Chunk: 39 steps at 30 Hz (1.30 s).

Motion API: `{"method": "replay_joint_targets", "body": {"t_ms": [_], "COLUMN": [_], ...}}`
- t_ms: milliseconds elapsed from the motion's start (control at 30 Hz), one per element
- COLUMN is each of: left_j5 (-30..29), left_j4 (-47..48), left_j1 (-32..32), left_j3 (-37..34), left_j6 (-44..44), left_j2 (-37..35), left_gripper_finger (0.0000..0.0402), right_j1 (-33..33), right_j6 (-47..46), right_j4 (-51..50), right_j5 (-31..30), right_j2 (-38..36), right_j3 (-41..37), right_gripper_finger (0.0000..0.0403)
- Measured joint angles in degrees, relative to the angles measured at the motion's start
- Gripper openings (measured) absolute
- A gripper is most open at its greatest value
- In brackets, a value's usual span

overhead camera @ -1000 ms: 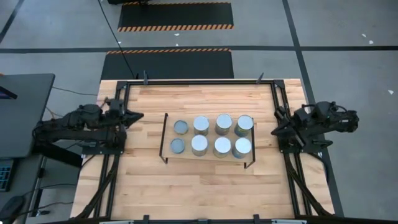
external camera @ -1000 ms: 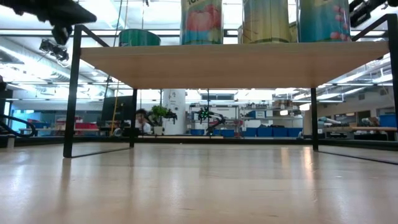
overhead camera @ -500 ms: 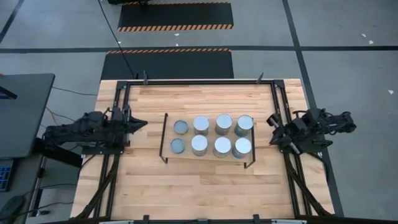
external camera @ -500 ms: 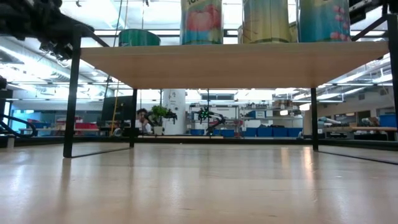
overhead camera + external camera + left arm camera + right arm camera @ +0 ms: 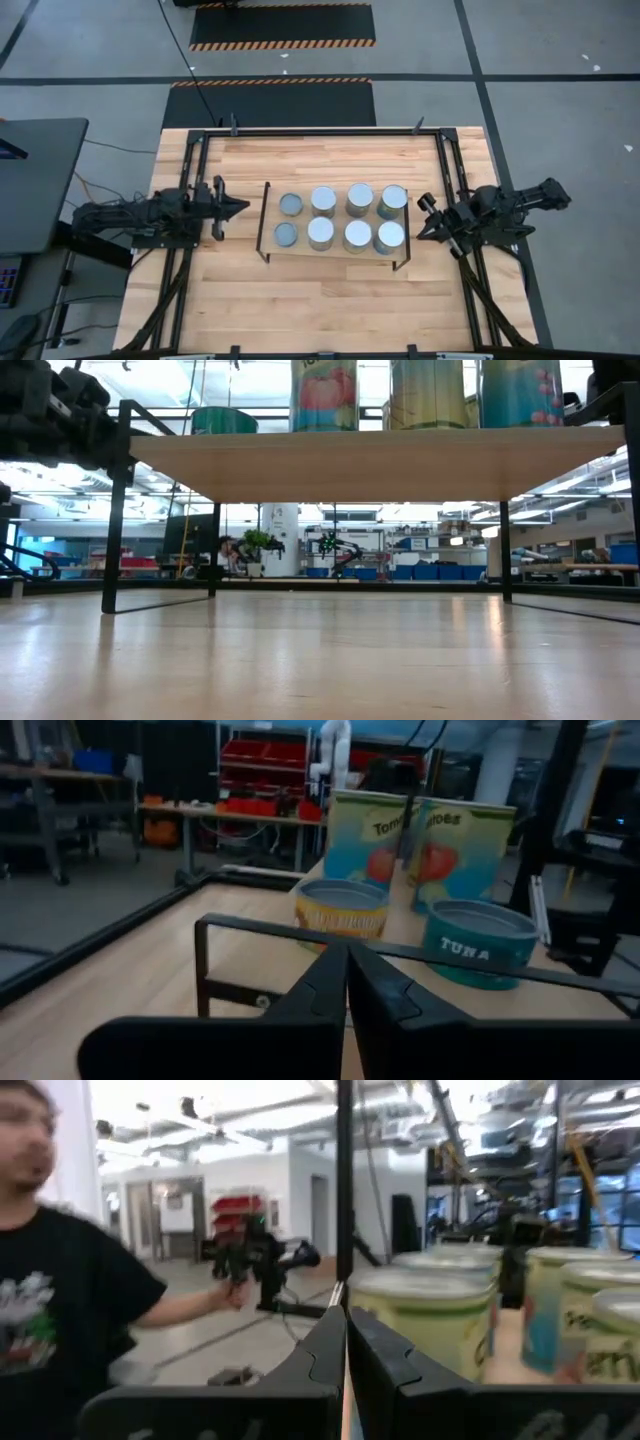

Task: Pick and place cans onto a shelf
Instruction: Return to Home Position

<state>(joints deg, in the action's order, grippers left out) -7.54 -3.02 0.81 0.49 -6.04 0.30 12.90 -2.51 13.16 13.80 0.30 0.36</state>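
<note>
Several cans [image 5: 340,217] stand upright in two rows on the shelf [image 5: 300,247], a low light-wood board on black wire end frames at the table's middle. In the low view the cans [image 5: 323,395] rest on the board [image 5: 380,460]. My left gripper [image 5: 243,207] is shut and empty, level, just left of the shelf's left end frame [image 5: 260,930], pointing at a teal tuna can [image 5: 478,942] and a yellow can [image 5: 342,908]. My right gripper [image 5: 422,224] is shut and empty, just right of the shelf's right end, with cans [image 5: 430,1315] close ahead.
A black rail frame [image 5: 320,131] edges the table. Bare wood [image 5: 320,300] lies between the shelf and the near edge. A dark side table [image 5: 35,180] stands left of the workstation. A person [image 5: 60,1300] in a black shirt shows beyond the table in the right wrist view.
Both arms have come down and folded lower, each rolling a little. The left gripper's tip has moved toward the shelf's left end, the right gripper's tip toward its right end. Both grippers stay shut and empty. The cans and shelf have not moved.
</note>
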Motion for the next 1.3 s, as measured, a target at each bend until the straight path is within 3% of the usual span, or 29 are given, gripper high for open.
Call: {"method": "replay_joint_targets", "body": {"t_ms": [233, 433, 500, 667, 800, 1067, 1300], "left_j5": [3.9, 4.1, 4.0, 3.9, 3.9, 3.8, 3.8], "left_j4": [-1.3, 1.1, 1.2, 1.1, 1.0, 1.0, 0.9], "left_j1": [-1.2, -1.8, -1.8, -1.8, -1.8, -1.8, -1.8], "left_j3": [0.0, 0.0, 0.0, 0.0, -0.1, -0.1, -0.1], "left_j6": [6.0, 7.0, 6.7, 6.8, 5.3, 5.2, 5.2], "left_j2": [0.0, 0.1, 0.1, 0.1, 0.1, 0.1, 0.1], "left_gripper_finger": [0.0020, 0.0020, 0.0020, 0.0020, 0.0020, 0.0020, 0.0020], "right_j1": [0.7, 0.7, 0.7, 0.0, 0.0, 0.4, 0.4], "right_j6": [2.1, 2.2, 1.9, 2.3, 3.3, -1.1, -3.5], "right_j4": [-8.9, -10.2, -9.3, -8.7, -8.2, -6.9, -6.4], "right_j5": [0.8, 0.5, -3.0, -19.9, -25.0, -19.0, -18.7], "right_j2": [0.1, 1.1, 1.2, 1.2, 1.2, 1.2, 1.2], "right_j3": [0.0, 0.0, 0.0, 0.0, 0.0, 0.0, 0.0], "right_gripper_finger": [0.0022, 0.0022, 0.0022, 0.0022, 0.0022, 0.0022, 0.0022]}}
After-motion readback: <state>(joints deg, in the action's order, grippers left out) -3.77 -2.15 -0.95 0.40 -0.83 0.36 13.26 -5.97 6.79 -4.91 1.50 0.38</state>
